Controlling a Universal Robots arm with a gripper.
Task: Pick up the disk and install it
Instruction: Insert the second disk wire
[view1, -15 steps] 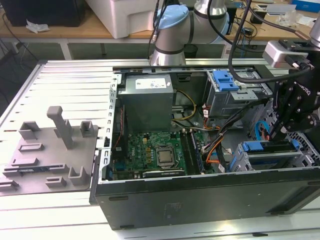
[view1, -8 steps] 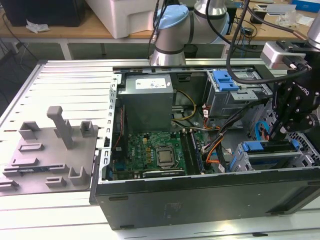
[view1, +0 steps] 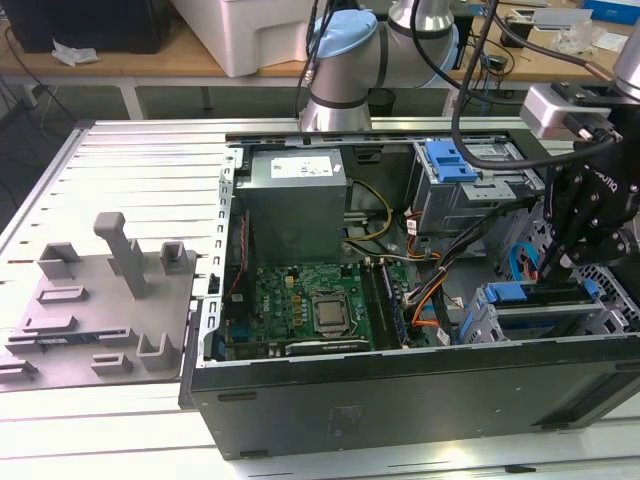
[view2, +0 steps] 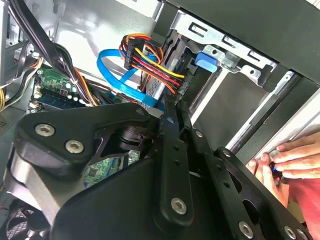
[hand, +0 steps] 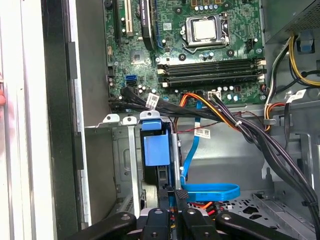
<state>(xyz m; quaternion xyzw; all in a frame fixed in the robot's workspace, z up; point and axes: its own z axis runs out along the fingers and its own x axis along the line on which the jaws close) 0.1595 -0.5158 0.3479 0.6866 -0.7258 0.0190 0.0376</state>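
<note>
Disk (hand: 153, 150) in bay, gripper (hand: 172, 197) just above, blue cable (hand: 207, 190) beside

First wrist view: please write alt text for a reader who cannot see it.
The arm's black gripper reaches into an open computer case, its tip at a blue-tabbed drive bay in a grey metal cage. Beyond lie a green motherboard, bundled black and coloured cables, and a looped blue flat cable.

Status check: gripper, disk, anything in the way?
Gripper down inside the case, at the drive cage. Disk's blue bracket sits in the cage. Cables close by; a hand out beyond the case.
</note>
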